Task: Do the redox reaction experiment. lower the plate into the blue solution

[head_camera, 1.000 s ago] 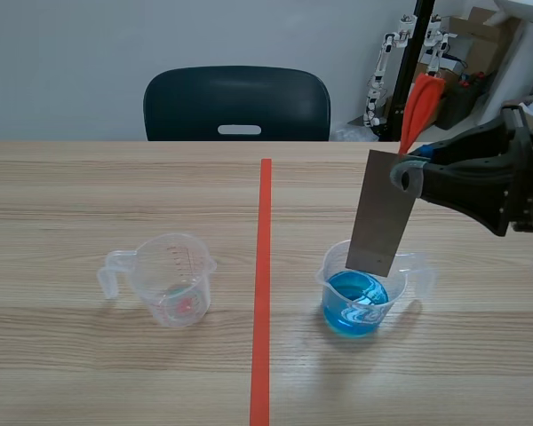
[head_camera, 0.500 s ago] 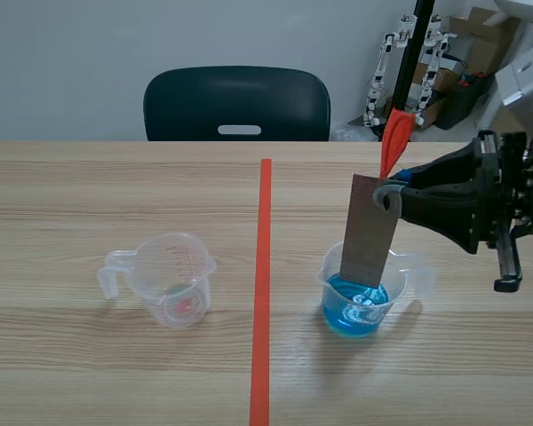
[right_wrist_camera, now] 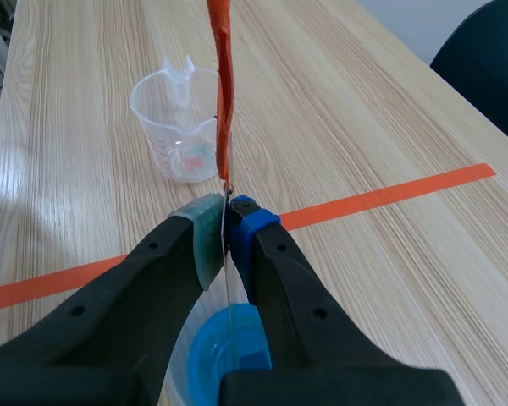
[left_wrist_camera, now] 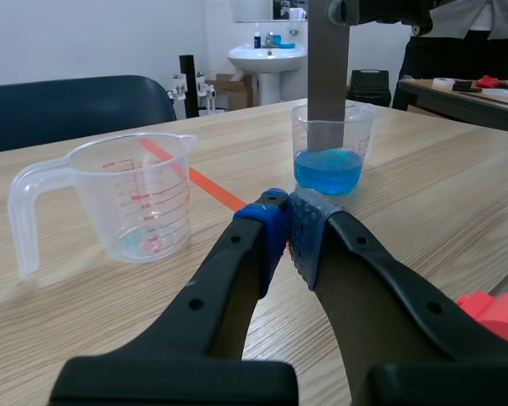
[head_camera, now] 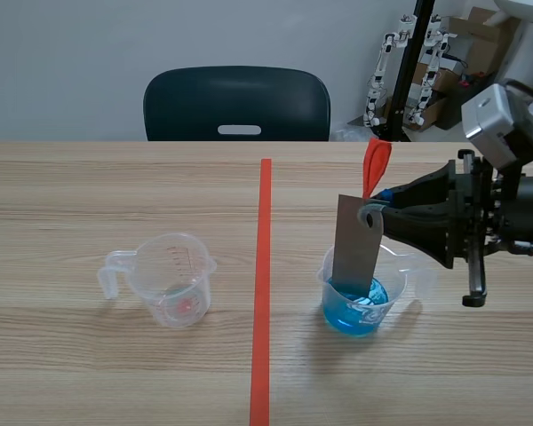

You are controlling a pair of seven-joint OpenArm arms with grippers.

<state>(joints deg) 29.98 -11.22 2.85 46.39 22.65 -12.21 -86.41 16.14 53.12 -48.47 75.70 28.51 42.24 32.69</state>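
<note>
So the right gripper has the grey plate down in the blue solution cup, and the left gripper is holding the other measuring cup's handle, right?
Not quite. The left gripper holds nothing: the left wrist view shows it shut on air, the clear measuring cup standing untouched ahead of it. The right gripper does have the grey plate down in the blue solution cup.

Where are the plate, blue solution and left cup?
plate (head_camera: 355, 244), scene view, flat face.
blue solution (left_wrist_camera: 326, 172), left wrist view, liquid's side.
left cup (head_camera: 173, 288), scene view, front wall.
</note>
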